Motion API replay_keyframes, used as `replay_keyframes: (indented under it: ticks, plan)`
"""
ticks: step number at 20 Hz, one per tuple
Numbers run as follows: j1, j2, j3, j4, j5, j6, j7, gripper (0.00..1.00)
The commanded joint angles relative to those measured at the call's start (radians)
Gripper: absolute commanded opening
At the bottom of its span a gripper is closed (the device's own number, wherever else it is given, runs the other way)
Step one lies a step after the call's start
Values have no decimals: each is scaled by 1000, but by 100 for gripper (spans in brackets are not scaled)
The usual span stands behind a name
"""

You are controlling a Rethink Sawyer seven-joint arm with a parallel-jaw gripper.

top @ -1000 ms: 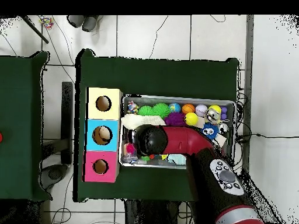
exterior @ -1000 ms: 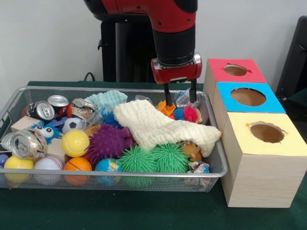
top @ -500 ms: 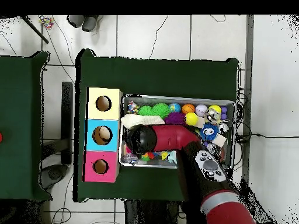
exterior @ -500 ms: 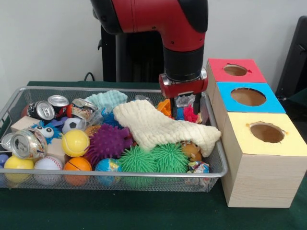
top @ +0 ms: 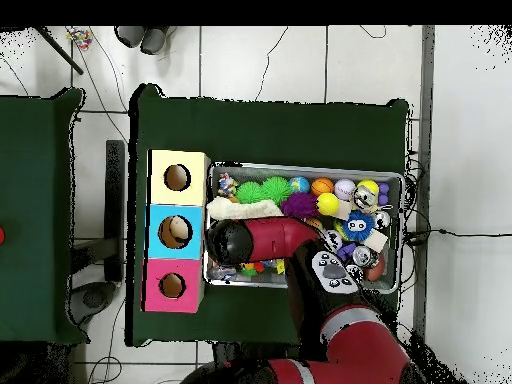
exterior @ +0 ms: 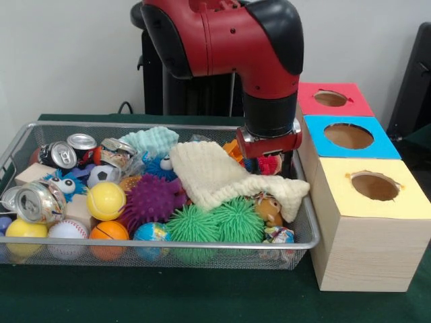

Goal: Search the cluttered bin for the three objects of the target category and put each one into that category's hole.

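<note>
The wire bin (exterior: 306,237) holds a mixed pile. A cream knitted cloth (exterior: 215,176) lies across its middle. My gripper (exterior: 268,161) has sunk into the bin's far right corner, just behind that cloth, by a red spiky ball (exterior: 271,164) and an orange item (exterior: 233,149). Clutter hides its lower end. Two green spiky balls (exterior: 214,223) and a purple one (exterior: 153,198) sit in front. In the overhead view the arm (top: 262,240) covers the gripper. The red box (exterior: 330,99), blue box (exterior: 349,136) and yellow box (exterior: 374,187) each have a round hole.
Crushed cans (exterior: 39,202) lie at the bin's left with a yellow tennis ball (exterior: 106,200), a small basketball (exterior: 108,232) and a blue fuzzy toy with eyes (exterior: 64,184). A teal cloth (exterior: 152,139) lies at the back. The boxes stand against the bin's right side.
The arm has moved right and down, and the gripper has dropped from above the pile into the bin's far right corner. The cream cloth's right end has bunched up.
</note>
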Motion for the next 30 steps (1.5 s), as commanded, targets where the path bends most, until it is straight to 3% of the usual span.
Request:
replay_keyframes:
  ticks: [1,6,11,15,24,30]
  plan:
    - [-16,76,-37,-63,-19,-46,111,100]
    - [-43,42,-22,-33,-13,-13,82,100]
    - [-59,-87,-9,9,13,97,49,100]
    - [-60,-142,-5,25,20,132,44,100]
    - [-15,-226,-5,15,50,210,85,100]
    - [49,-198,-37,-32,55,215,142,100]
